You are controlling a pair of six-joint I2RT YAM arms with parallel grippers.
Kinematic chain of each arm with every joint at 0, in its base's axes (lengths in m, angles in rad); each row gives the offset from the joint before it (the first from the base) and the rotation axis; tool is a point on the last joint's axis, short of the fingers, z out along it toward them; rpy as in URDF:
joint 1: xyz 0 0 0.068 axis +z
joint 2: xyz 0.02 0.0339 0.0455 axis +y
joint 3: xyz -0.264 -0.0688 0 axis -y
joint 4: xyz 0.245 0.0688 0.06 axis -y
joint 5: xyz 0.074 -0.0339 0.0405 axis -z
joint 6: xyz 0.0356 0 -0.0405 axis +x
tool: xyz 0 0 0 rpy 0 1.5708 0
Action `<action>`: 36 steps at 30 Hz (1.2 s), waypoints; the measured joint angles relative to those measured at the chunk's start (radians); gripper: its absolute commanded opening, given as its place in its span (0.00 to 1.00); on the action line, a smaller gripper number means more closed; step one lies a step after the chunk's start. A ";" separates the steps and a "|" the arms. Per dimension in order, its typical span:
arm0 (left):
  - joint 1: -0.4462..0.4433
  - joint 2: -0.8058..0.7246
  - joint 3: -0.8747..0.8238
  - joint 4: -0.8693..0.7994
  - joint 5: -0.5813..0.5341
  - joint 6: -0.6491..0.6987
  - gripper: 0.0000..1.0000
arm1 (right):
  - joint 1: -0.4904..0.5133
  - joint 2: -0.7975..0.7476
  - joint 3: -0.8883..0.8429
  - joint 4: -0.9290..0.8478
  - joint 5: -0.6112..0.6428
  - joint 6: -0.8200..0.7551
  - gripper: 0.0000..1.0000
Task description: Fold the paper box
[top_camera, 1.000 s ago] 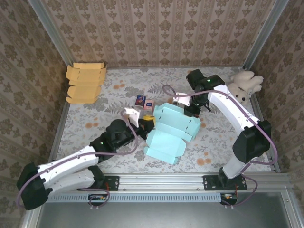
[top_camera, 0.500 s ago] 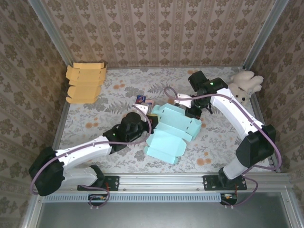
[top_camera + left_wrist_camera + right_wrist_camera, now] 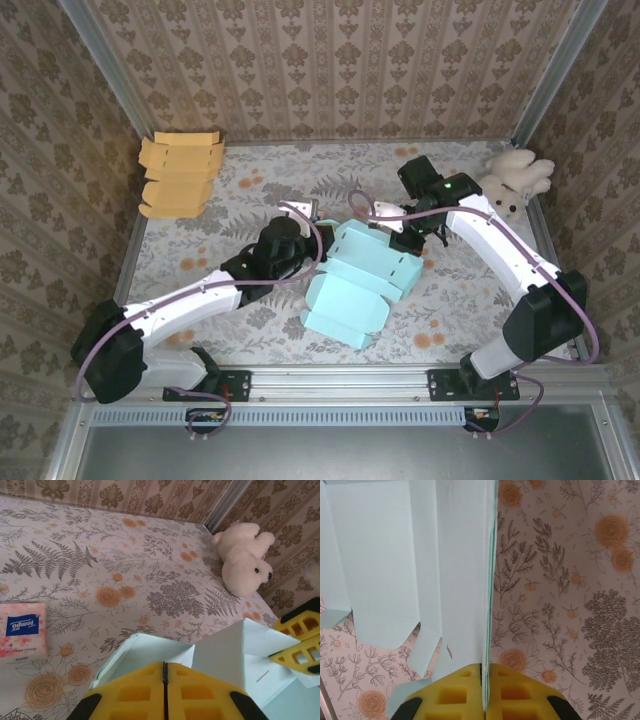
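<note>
— Where is the box?

— The box (image 3: 345, 300) lies at the middle of the worktop (image 3: 450, 320), between my two arms. My right jaws sit at its 2 o'clock edge and my left jaws at its 10 o'clock corner.

— And what are the jaws doing?

— My right jaws are clenched on the box. In the right wrist view its thin edge runs straight down into the seam between my pads (image 3: 450, 695). My left jaws are clenched too, pad against pad. A raised part of the box (image 3: 225, 650) stands just beyond them, but I cannot tell whether I nip any paper there.

— How far along are you?

— Somewhere before the middle, I judge. The part toward 12 o'clock is lifted off the worktop and bent along its creases. The part toward 6 o'clock lies flat with its tabs spread out. No corner looks locked and nothing is closed over the top.

— So what is left?

— Most of it, I think: stand up the other walls, tuck the tabs in, then shut the lid.

— Anything in the way?

— A tissue pack (image 3: 22, 630) lies near my left jaws, at their 9 o'clock. The plush (image 3: 515, 180) at 2 o'clock and the orange blanks (image 3: 180, 175) at 10 o'clock are well apart from the box.
</note>
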 measured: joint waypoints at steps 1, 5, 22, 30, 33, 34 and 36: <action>-0.006 0.010 0.007 -0.002 0.000 0.000 0.07 | -0.001 -0.003 -0.001 0.004 0.000 0.002 0.00; -0.050 0.072 0.050 -0.002 0.005 0.000 0.06 | 0.002 -0.014 -0.001 0.022 -0.005 0.005 0.00; -0.085 0.132 0.075 -0.010 -0.034 0.000 0.06 | 0.003 -0.029 -0.052 0.066 -0.004 0.003 0.00; -0.085 0.102 0.066 -0.032 -0.055 0.000 0.06 | 0.003 -0.029 -0.067 0.083 -0.002 0.002 0.00; -0.085 0.055 0.045 -0.044 -0.073 0.000 0.07 | 0.003 -0.029 -0.070 0.083 0.000 0.002 0.00; -0.085 0.036 0.035 -0.047 -0.077 0.000 0.07 | 0.003 -0.029 -0.072 0.083 0.001 0.002 0.00; -0.082 0.001 0.014 -0.053 -0.087 0.000 0.07 | 0.003 -0.029 -0.075 0.084 0.003 0.002 0.00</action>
